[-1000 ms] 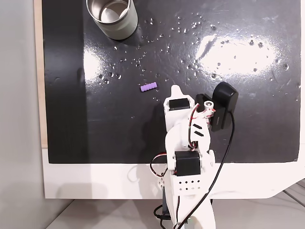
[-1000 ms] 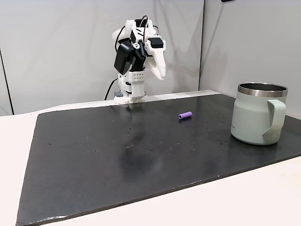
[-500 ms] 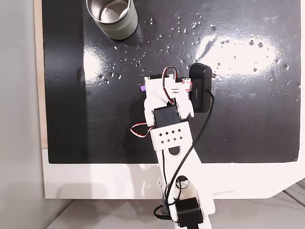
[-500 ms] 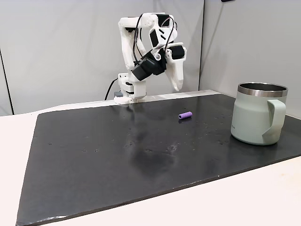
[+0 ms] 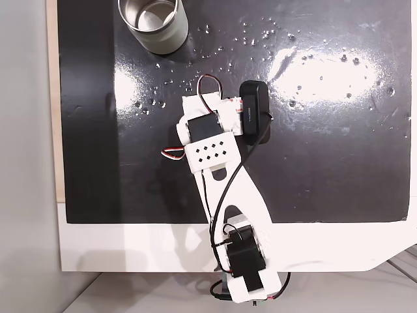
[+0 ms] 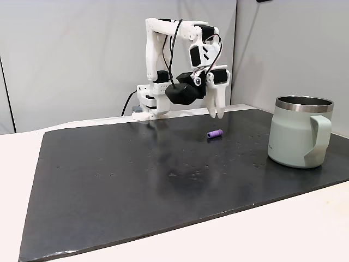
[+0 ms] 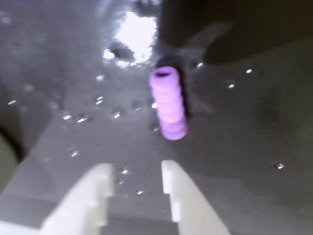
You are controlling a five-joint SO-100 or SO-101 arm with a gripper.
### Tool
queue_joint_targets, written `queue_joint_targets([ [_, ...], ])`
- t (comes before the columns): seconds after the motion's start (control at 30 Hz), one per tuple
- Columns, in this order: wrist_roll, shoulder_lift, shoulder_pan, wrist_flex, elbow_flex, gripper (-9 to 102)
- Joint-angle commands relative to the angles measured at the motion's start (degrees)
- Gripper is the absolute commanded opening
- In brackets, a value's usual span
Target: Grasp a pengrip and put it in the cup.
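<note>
The purple ribbed pengrip [image 6: 215, 134] lies on the black mat, well apart from the cup. In the wrist view the pengrip [image 7: 168, 104] lies lengthwise just ahead of my fingertips. My gripper [image 6: 216, 113] points down and hangs a little above and behind the pengrip, touching nothing. In the wrist view the gripper [image 7: 134, 171] is open by a narrow gap with nothing between its white fingers [image 7: 178, 193]. The cup [image 5: 153, 23], steel inside and pale grey-green outside, stands upright at the mat's top left; its handle shows in the side fixed view [image 6: 300, 131].
The black mat [image 5: 339, 163] is wet with small shiny droplets and glare patches. My white arm [image 5: 225, 189] reaches from its base at the bottom edge over the mat's middle, with the black wrist camera [image 5: 254, 117] beside it. A white table border surrounds the mat.
The arm has shifted a little way over the mat. The gripper came down over the pengrip. Pengrip and cup have not moved.
</note>
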Motion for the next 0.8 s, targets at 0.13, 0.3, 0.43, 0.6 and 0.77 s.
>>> queue_joint_targets([
  [0.13, 0.9, -2.9, 0.4, 1.8, -3.5, 18],
  [0.3, 1.0, -6.6, 1.1, 1.9, -4.4, 19],
  [0.43, 0.7, -8.3, 0.4, 1.2, -4.7, 19],
  [0.6, 0.1, -10.1, -0.8, 0.8, -5.5, 19],
  [0.77, -0.1, -12.0, -1.0, 0.3, -6.1, 18],
])
